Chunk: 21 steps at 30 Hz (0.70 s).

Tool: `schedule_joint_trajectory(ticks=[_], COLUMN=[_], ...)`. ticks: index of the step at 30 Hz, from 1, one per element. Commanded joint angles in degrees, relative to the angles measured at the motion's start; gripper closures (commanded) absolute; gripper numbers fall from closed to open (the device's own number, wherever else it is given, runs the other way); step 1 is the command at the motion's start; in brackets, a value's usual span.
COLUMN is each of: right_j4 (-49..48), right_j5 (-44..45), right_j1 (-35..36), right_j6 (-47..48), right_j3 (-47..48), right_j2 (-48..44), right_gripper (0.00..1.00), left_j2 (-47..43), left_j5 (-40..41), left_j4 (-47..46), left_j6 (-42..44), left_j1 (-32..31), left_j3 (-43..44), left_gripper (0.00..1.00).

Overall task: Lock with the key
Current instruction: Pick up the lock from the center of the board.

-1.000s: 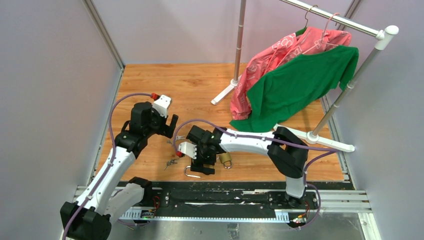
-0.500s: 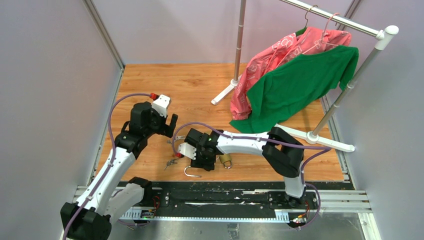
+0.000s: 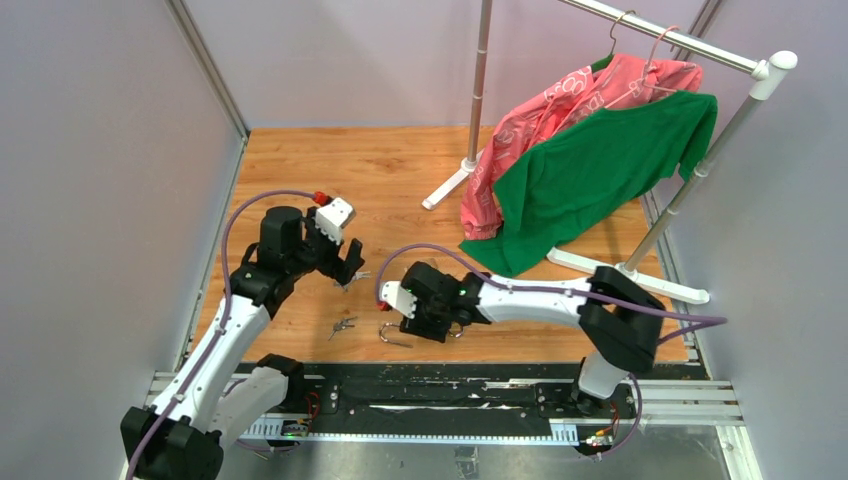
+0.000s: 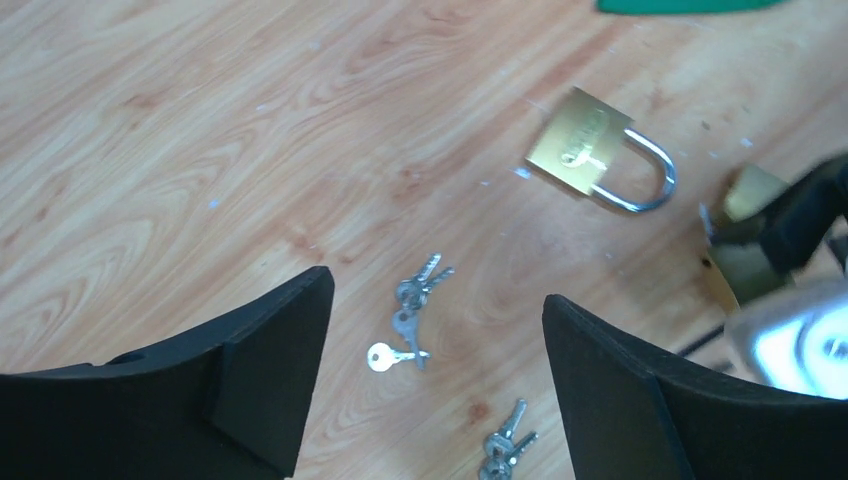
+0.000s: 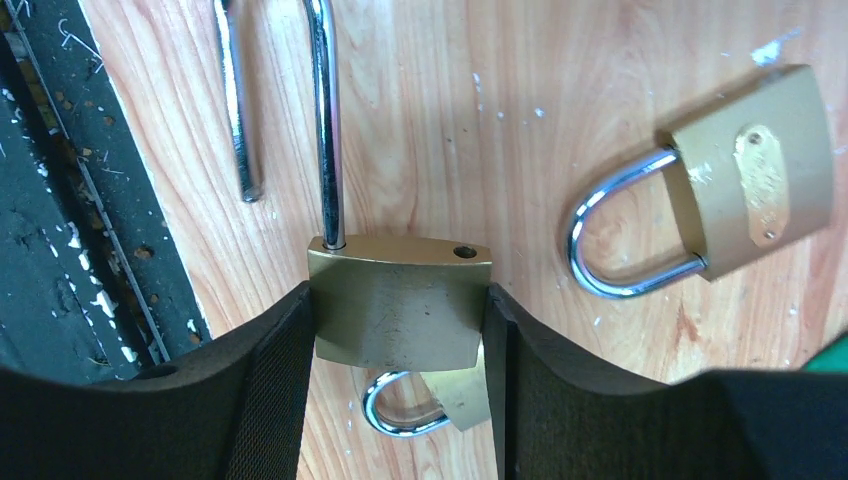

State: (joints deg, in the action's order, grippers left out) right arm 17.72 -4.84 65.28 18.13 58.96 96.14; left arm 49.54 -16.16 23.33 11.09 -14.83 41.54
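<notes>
My right gripper [image 5: 400, 298] is shut on the body of a brass padlock [image 5: 400, 325] just above the wooden floor. Its open steel shackle [image 5: 325, 120] points along the near edge. In the top view this gripper [image 3: 438, 318] is at the front centre with the shackle [image 3: 388, 338] sticking out to the left. My left gripper [image 4: 437, 300] is open and empty above a bunch of keys [image 4: 415, 320]. A second bunch of keys [image 4: 505, 450] lies nearer to it. In the top view the left gripper [image 3: 347, 262] hovers by the keys [image 3: 358, 277].
A closed brass padlock [image 5: 745, 190] lies beside my right gripper, and a smaller one [image 5: 440, 400] lies under it. A clothes rack [image 3: 640, 30] with a pink garment and a green shirt [image 3: 600, 160] stands at the back right. The black front rail [image 3: 450, 385] runs along the near edge.
My right gripper has closed on the open padlock. My left gripper has moved slightly to the right.
</notes>
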Motion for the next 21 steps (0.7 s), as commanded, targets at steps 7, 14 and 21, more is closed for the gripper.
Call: schedule_joint_trajectory(ticks=[7,14,21], right_j4=[-21.0,-19.54,-9.48], right_j5=[0.87,-15.92,-30.75], right_j1=[-4.42,-9.4,-16.5], right_j6=[-4.78,-8.33,-10.1], right_j3=[-12.06,-12.75,-6.37], right_j2=[-14.82,-24.79,-28.08], right_gripper=[1.0,1.0,1.0], left_j2=[7.84,11.28,16.11], left_j5=[-32.77,-41.5,-41.47], left_j4=[15.34,24.45,34.41], left_j6=[18.05,40.94,53.73], left_j1=[-0.86,-2.74,-5.03], left_j3=[4.54,9.09,21.34], left_gripper=[0.12,0.12,0.08])
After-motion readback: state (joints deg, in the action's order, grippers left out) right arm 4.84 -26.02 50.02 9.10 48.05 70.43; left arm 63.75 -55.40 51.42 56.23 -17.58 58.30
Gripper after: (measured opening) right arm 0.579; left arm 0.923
